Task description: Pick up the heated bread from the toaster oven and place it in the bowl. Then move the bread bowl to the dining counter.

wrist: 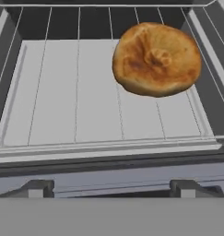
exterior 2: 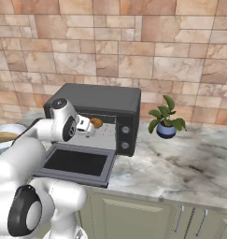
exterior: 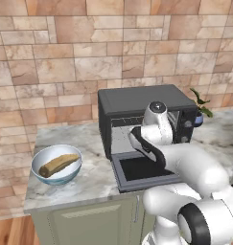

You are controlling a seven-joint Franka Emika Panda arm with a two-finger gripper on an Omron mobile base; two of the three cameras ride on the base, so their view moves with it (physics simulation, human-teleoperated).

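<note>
- Reaching into the open toaster oven [exterior: 145, 103] is the step in hand: the gripper [wrist: 111, 188] sits at the oven mouth, above the dropped door [exterior 2: 77, 162], with the pick not yet made.
- Left of the fingers, well apart on the marbled counter [exterior: 91, 177], stands the bowl [exterior: 56, 164]; a long tan loaf [exterior: 59, 163] already lies in it, which is not the piece the task wants.
- The two finger tips [wrist: 36, 188] stand spread about as wide as they go, with nothing between them and nothing touching them.
- Ahead of the fingers and off to their right, the heated bread [wrist: 156, 59] rests on the wire rack [wrist: 76, 92], a round golden-brown bun near the right side rail; in the right base view it shows as a small orange spot just beyond the hand.
- The next move, as I judge it, calls for shifting the hand right until the bun is centred between the tips, pushing further in, then closing on it; the bun looks nearly as wide as the gap, so the line-up needs care.
- The rack bars and the near front rail lie close under the tips and could catch them, though how much clearance there is I cannot tell from this angle.
- Right of the oven, a small potted plant [exterior 2: 166, 119] in a blue pot stands on the same counter, well apart from the work.
- Behind everything runs a tan stone-tile wall [exterior: 65, 52]; pale panelled cabinet doors [exterior 2: 147, 214] sit under the counter.
</note>
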